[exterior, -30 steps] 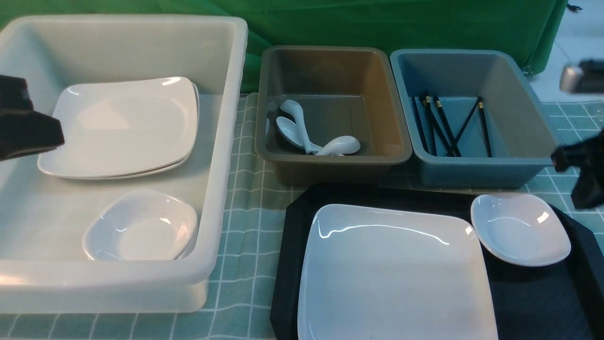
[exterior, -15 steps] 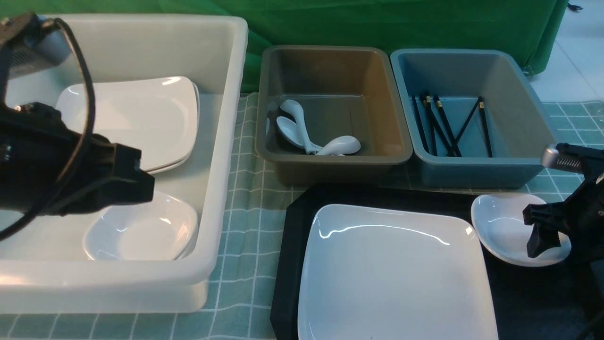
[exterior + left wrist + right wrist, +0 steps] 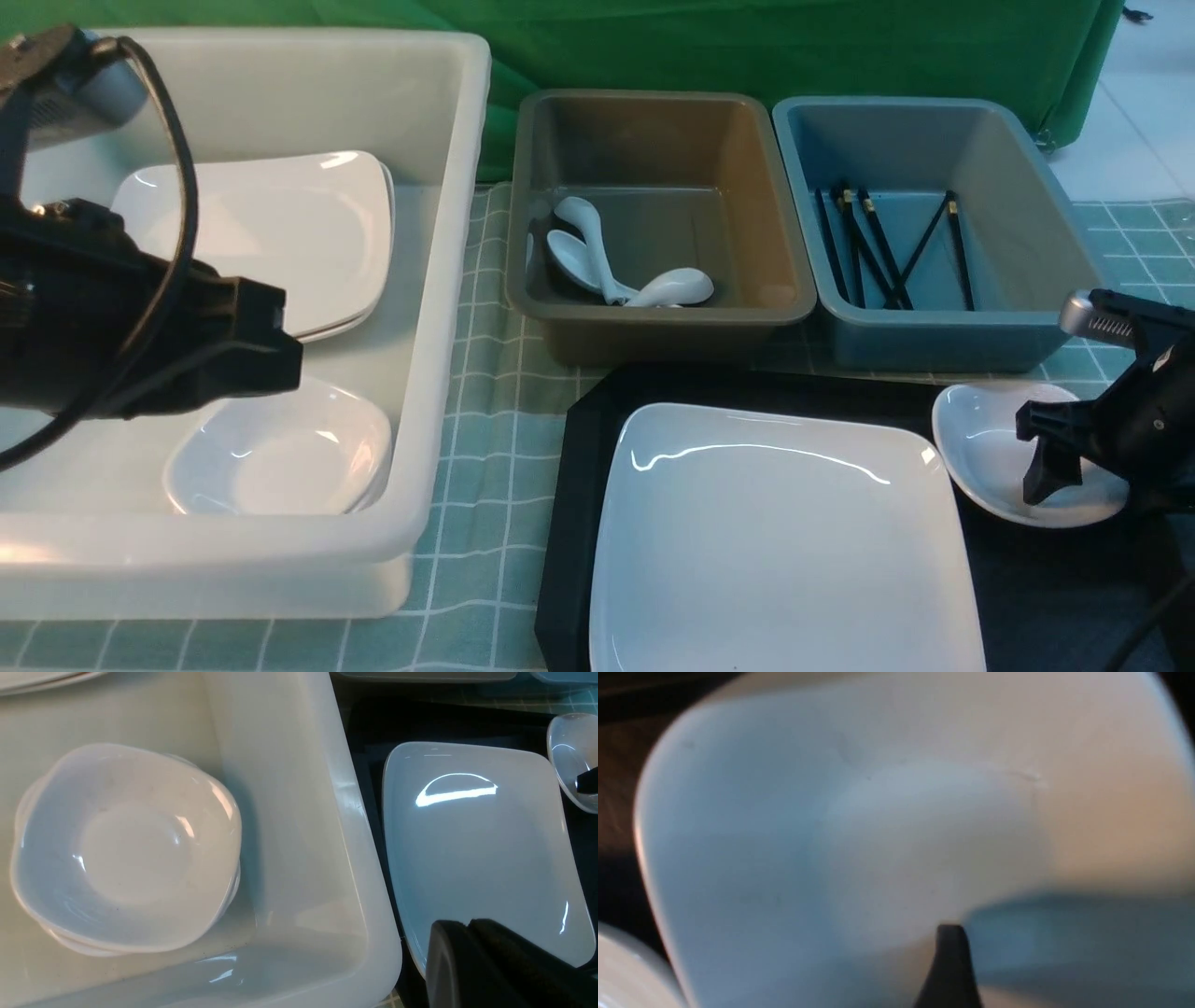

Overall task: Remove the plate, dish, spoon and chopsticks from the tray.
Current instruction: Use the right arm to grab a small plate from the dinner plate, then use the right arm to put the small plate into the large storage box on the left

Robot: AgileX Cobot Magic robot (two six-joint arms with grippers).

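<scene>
The black tray [image 3: 1055, 597] lies at the front right. On it sit the large white plate [image 3: 775, 532] and, at its far right corner, the small white dish [image 3: 980, 448]. My right gripper [image 3: 1083, 467] hovers over the dish, open, with one finger [image 3: 950, 961] down inside the bowl and its other finger out of sight. My left gripper [image 3: 285, 350] is shut and empty, above the white bin; its closed tips [image 3: 467, 926] show in the left wrist view. White spoons [image 3: 607, 261] lie in the grey-brown bin. Black chopsticks [image 3: 887, 247] lie in the blue-grey bin.
A big white bin [image 3: 448, 280] on the left holds stacked plates [image 3: 252, 243] and stacked small dishes [image 3: 280, 453]. The grey-brown bin [image 3: 794, 280] and blue-grey bin [image 3: 1055, 233] stand behind the tray. A green checked cloth [image 3: 485, 420] covers the table.
My right gripper has come in from the right, dropped over the dish and opened. My left arm has swung in over the white bin and has held almost still since.
</scene>
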